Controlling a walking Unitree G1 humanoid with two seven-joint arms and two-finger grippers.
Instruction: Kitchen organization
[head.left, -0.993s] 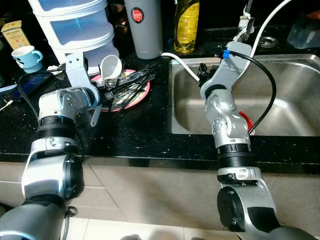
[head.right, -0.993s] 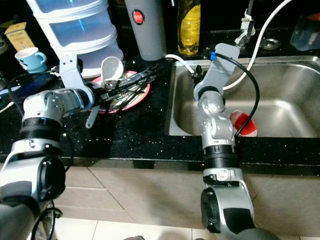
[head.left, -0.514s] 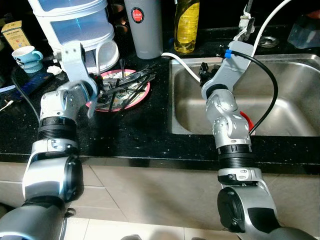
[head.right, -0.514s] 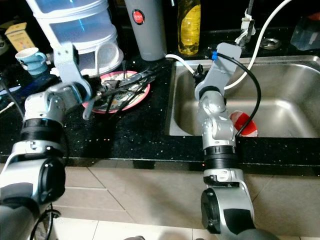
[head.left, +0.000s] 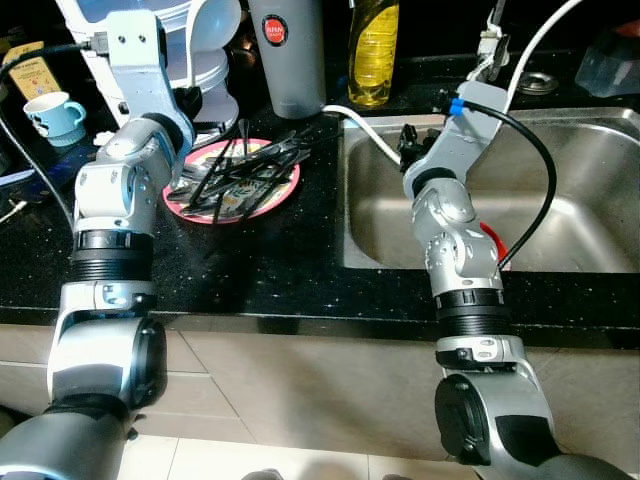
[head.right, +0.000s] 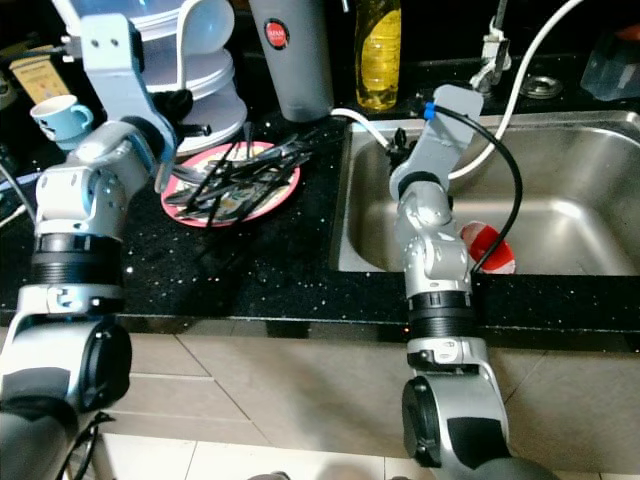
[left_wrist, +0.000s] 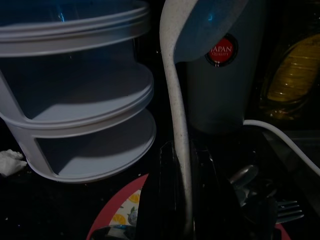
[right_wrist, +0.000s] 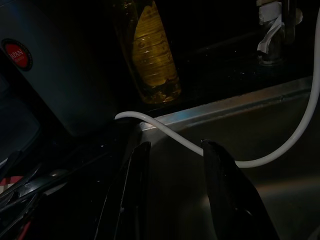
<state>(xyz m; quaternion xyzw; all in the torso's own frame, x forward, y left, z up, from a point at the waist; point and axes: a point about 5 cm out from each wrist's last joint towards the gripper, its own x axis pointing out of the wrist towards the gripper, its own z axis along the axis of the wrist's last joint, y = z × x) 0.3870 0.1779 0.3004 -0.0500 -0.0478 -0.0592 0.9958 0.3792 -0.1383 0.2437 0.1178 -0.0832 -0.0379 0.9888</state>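
Observation:
My left gripper (head.left: 189, 101) is shut on the handle of a white ladle (left_wrist: 177, 120), held upright above the back of a pink plate (head.left: 188, 211). The ladle's bowl (head.left: 216, 20) is up beside the white tiered container (head.left: 226, 86). Several black utensils (head.left: 240, 170) lie piled on the plate. My right gripper (right_wrist: 177, 195) stands open over the sink's left rim, with a white hose (right_wrist: 150, 121) passing beyond its fingers and nothing between them.
A grey tumbler (head.left: 287, 55) and a yellow bottle (head.left: 372, 50) stand at the back of the black counter. A blue cup (head.left: 55, 112) is at the far left. The steel sink (head.left: 570, 210) holds a red object (head.left: 490, 240).
My left arm has lifted the white ladle off the plate and swung it up and back toward the tiered container. The right arm has not moved.

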